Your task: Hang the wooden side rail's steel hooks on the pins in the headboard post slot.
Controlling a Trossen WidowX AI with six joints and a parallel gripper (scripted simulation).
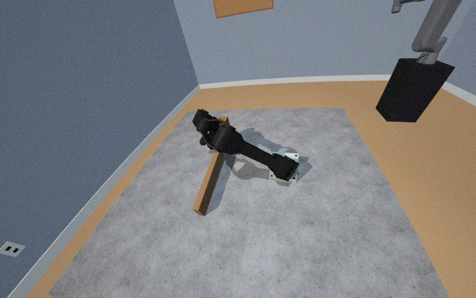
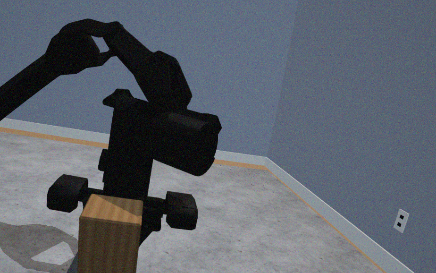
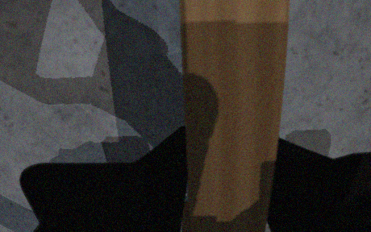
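The fingers of the gripper (image 1: 215, 149) (image 2: 123, 206) (image 3: 227, 189) are closed on the wooden rail (image 1: 210, 182) (image 2: 109, 244) (image 3: 238, 80), one on each side of it. The rail is above or on the tabletop (image 1: 263, 238) (image 2: 273, 206) (image 3: 331, 80); I cannot tell if its near end is touching. The black arm (image 1: 257, 154) (image 2: 128, 48) crosses over it, and the hooks and pins are hidden.

rail (image 1: 211, 179) (image 2: 107, 246) (image 3: 238, 60): orange-brown, darker grain stripes
gripper (image 2: 121, 209) (image 3: 214, 132): black
tabletop (image 1: 252, 238) (image 2: 244, 238) (image 3: 331, 80): mottled grey, dark specks
walls (image 1: 91, 70) (image 2: 224, 64): blue-grey
floor (image 1: 414, 168): tan
baseboard (image 1: 298, 80) (image 2: 337, 218): whitish
outlet (image 1: 12, 248) (image 2: 400, 220): pale grey, two black marks
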